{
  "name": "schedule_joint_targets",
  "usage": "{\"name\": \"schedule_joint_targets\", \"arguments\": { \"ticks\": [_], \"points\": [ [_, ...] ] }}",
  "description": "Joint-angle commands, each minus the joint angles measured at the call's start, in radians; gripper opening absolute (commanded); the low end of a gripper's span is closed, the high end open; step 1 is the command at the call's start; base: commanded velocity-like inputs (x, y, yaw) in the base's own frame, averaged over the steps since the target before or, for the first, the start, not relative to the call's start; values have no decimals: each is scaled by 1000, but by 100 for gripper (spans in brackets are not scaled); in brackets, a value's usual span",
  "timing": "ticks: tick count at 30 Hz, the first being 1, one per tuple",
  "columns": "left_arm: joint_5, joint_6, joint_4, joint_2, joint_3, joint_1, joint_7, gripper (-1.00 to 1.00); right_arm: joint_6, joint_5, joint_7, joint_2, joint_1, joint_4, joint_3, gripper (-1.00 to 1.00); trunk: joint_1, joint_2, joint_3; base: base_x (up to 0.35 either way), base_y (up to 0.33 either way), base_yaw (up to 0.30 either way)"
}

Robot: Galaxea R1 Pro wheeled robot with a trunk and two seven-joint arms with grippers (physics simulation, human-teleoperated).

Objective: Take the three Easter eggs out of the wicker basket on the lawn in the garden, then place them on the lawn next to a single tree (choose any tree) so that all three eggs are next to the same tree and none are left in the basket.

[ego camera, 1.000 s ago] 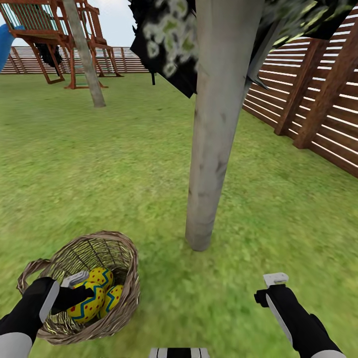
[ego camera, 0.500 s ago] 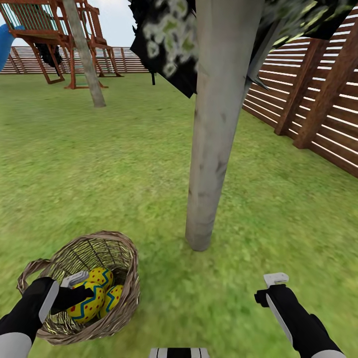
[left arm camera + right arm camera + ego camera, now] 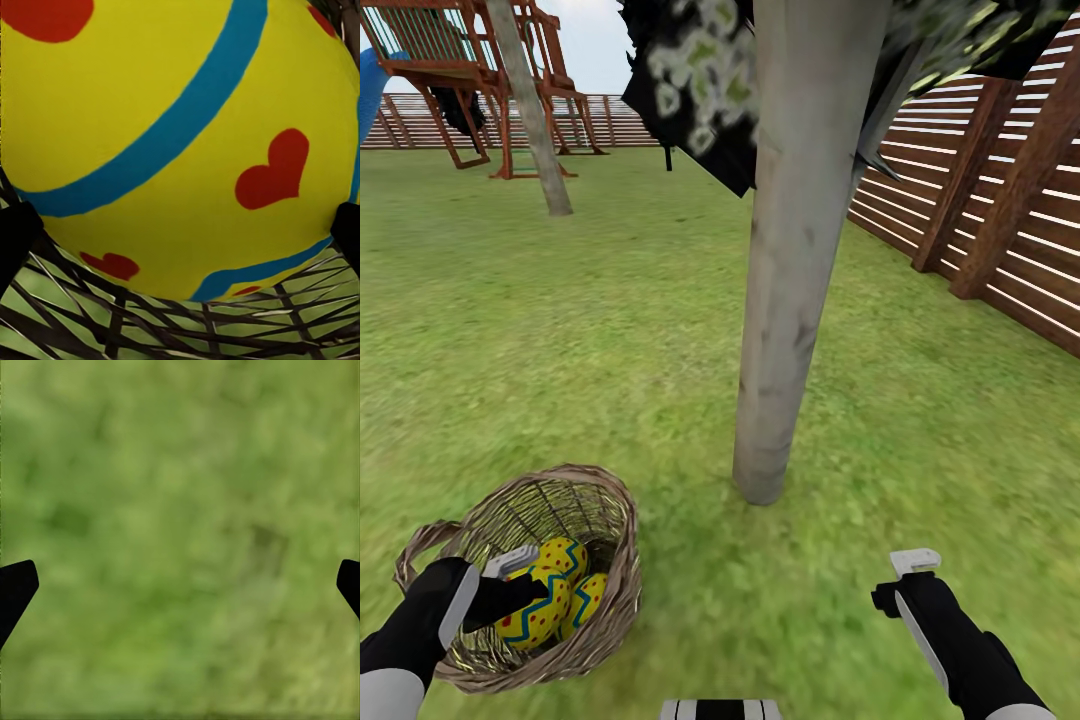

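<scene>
The wicker basket [image 3: 618, 505] sits on the lawn [image 3: 610, 350] at the near left, just left of the tree trunk [image 3: 785, 300]. Three yellow Easter eggs lie in it: a front egg [image 3: 538, 618], one behind it [image 3: 563, 555] and one to its right [image 3: 590, 598]. My left gripper [image 3: 525, 585] reaches into the basket, its fingers closed on either side of the front egg [image 3: 180, 135], which sits on the weave [image 3: 187, 330]. Low over bare grass [image 3: 180, 472] to the right of the trunk, my right gripper [image 3: 900, 580] is open and holds nothing.
A dark slatted fence [image 3: 1000, 200] runs along the right. Far back on the left stand a wooden playset [image 3: 470, 70] and a second, leaning trunk [image 3: 535, 110]. Dark leaf clumps [image 3: 700, 80] hang overhead. Open grass surrounds the tree base [image 3: 760, 480].
</scene>
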Motion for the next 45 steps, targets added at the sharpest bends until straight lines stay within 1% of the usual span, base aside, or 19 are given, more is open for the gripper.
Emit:
{"name": "schedule_joint_targets", "arguments": {
  "ticks": [1, 12, 14, 16, 18, 19, 22, 25, 29, 30, 31, 32, 33, 34, 35, 39, 41, 42, 45],
  "points": [
    [-1, 5, -1, 0, 2, 0, -1, -100, 5, -1, -5, -1, 0, -1, 4, 100, 0, 0, -1, 0, 0, 0],
    [0, 5, 0, -3, 2, 0, -1, -100, 5, -1, -4, 0, 0, -1, 4, 100, 0, 0, -1, 0, 0, 0],
    [10, -4, -9, 9, -9, 0, -13, -100, 2, -7, 7, -12, 0, 10, 8, 100, 0, 0, -1, 0, 0, 0],
    [12, -5, -9, 20, -14, 0, -19, -100, 3, -7, 9, -23, 0, 14, 8, 100, 0, 0, -1, 0, 0, 0],
    [14, -15, -9, 8, -12, 0, -31, -100, 5, -6, 12, -15, 0, 22, 5, 100, 0, 0, -1, 0, 0, 0],
    [13, -18, -9, 2, -13, 0, -34, -100, 5, -7, 12, -12, 0, 23, 4, 100, -1, 0, 3, 0, 0, 0],
    [5, -19, -9, -14, -12, 0, -35, -100, 5, -8, 11, -11, 0, 24, 3, 100, -2, 1, 15, 0, 0, 0],
    [9, -18, -10, -31, -13, -1, -35, -100, 5, -8, 11, -11, 0, 24, 2, 100, -3, 1, 26, 0, 0, 0],
    [13, -18, -11, -32, -14, 0, -36, -100, 4, -1, 10, -12, 0, 8, 1, 100, -5, 2, 42, 0, 0, 0],
    [13, -18, -11, -31, -13, 0, -36, -100, 5, -7, 9, -10, 0, -30, 1, 100, -6, 3, 46, 0, 0, 0],
    [13, -18, -11, -31, -13, 0, -36, -100, 7, -10, 9, 3, 0, -49, 1, 100, -6, 3, 49, 0, 0, 0],
    [13, -18, -11, -31, -14, 0, -37, -100, 2, 1, 4, 33, 0, -13, 3, 100, -7, 3, 53, 0, 0, 0],
    [13, -18, -11, -31, -14, 0, -37, -100, -17, 23, 2, 39, 0, 18, 0, 100, -7, 3, 57, 0, 0, 0],
    [13, -18, -11, -31, -14, 0, -37, -100, -53, 45, 1, 39, -3, 27, -4, 100, -7, 3, 61, 0, 0, 0],
    [13, -18, -11, -32, -14, 0, -37, -100, -66, 50, 0, 38, -6, 22, -5, 100, -8, 4, 65, 0, 0, 0],
    [12, -20, -10, -32, -15, 0, -35, -100, -89, 51, 0, 35, -40, 23, -7, 100, -10, 5, 80, 0, 0, 0],
    [13, -20, -10, -33, -15, 0, -35, -100, -129, 46, 1, 18, -42, 23, -10, 100, -11, 5, 88, 0, 0, 0],
    [13, -20, -11, -33, -15, 0, -35, -100, -138, 47, 1, 15, -43, 23, -11, 100, -11, 5, 92, 0, 0, 0],
    [13, -20, -11, -34, -15, 0, -35, -100, -237, 55, -1, 12, -43, 33, -11, 100, -12, 6, 104, 0, 0, 0]
  ]
}}
